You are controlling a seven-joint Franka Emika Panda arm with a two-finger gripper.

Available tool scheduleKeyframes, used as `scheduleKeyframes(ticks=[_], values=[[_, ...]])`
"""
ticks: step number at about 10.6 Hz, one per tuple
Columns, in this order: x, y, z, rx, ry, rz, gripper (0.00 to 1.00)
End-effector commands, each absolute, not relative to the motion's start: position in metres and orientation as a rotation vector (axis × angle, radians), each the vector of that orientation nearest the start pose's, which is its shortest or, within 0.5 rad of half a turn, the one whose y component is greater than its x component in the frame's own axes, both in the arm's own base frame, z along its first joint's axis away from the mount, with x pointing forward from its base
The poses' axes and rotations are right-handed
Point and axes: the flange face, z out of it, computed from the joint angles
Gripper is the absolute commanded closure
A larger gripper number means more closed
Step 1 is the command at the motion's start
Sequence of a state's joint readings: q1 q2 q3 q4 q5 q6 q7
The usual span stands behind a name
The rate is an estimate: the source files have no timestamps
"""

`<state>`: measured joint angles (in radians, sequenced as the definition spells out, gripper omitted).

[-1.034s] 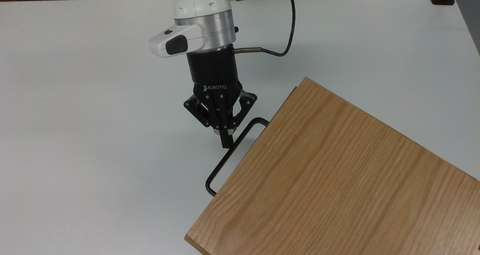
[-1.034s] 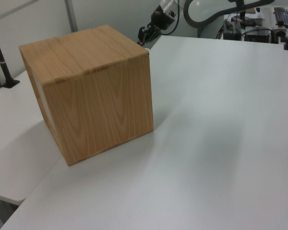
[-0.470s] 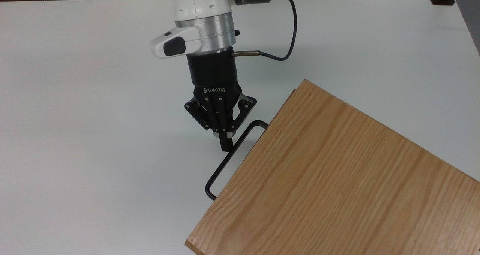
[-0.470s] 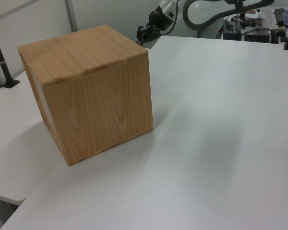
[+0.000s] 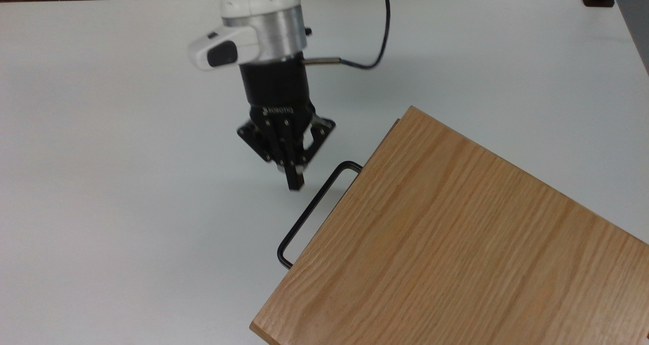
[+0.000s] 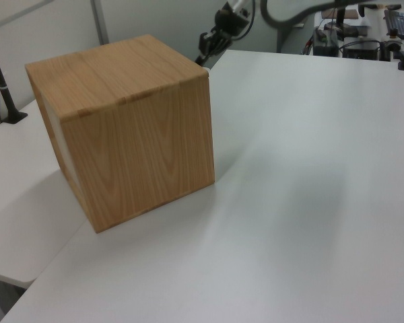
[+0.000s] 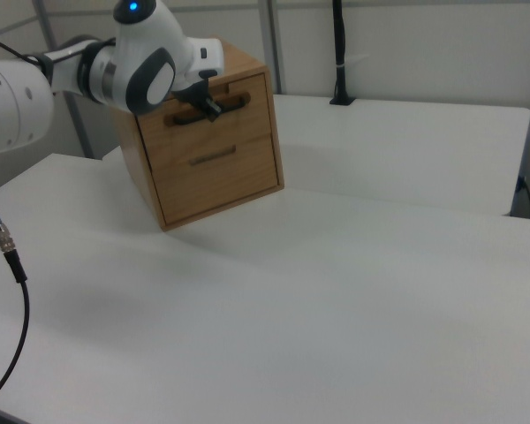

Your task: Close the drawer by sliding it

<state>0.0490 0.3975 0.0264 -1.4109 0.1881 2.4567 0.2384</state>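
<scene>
A broad white table (image 5: 101,132) is seen under everything, its matte top bare around the wooden case (image 5: 456,243), which stands toward the top view's lower right. In the left view the case (image 6: 128,128) is shown as a plain oak-grain box near the table's far-left side, with a second white table surface beyond it. In the right view, pale partition walls are seen behind the table, and a black post (image 7: 339,53) is seen rising from the table behind the case.

The drawer (image 7: 208,110) is found at the top of the case front in the right view, pushed in, its front panel lying about level with the panel of the lower drawer (image 7: 216,163). From above, the drawer's black bar handle (image 5: 310,210) is seen jutting out past the edge of the top board, over the white table.

The gripper (image 5: 294,181) is held pointing down, just beside the handle's upper end on the top view's left, apart from the bar with a sliver of table seen between them. Its fingers are seen pressed together into a single black tip, nothing pinched between them. In the right view the gripper (image 7: 214,108) is seen in front of the upper drawer front. A black cable (image 5: 383,35) is looped from the wrist across the table's far side.
</scene>
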Motion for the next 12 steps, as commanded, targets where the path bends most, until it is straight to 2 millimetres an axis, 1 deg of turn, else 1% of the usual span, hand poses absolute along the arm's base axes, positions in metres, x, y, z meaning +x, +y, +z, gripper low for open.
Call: scheduleKeyframes(ticks=[1, 2, 4, 6, 7, 8, 9, 10, 11, 12], values=[[0.679, 0.033, 0.577, -2.883, 0.181, -0.563, 1.00], [0.663, 0.021, 0.589, -2.931, 0.179, -0.484, 1.00], [0.628, 0.013, 0.609, -2.995, 0.182, -0.321, 1.00], [0.593, 0.007, 0.621, -3.024, 0.194, -0.185, 1.00], [0.572, 0.005, 0.628, -3.033, 0.193, -0.123, 1.00], [0.555, 0.007, 0.635, -3.033, 0.186, -0.097, 1.00], [0.538, 0.007, 0.634, -3.034, 0.185, -0.057, 1.00], [0.535, 0.004, 0.625, -3.036, 0.191, -0.030, 1.00], [0.534, 0.001, 0.612, -3.041, 0.187, -0.003, 1.00], [0.536, -0.002, 0.611, -3.042, 0.192, -0.045, 1.00]])
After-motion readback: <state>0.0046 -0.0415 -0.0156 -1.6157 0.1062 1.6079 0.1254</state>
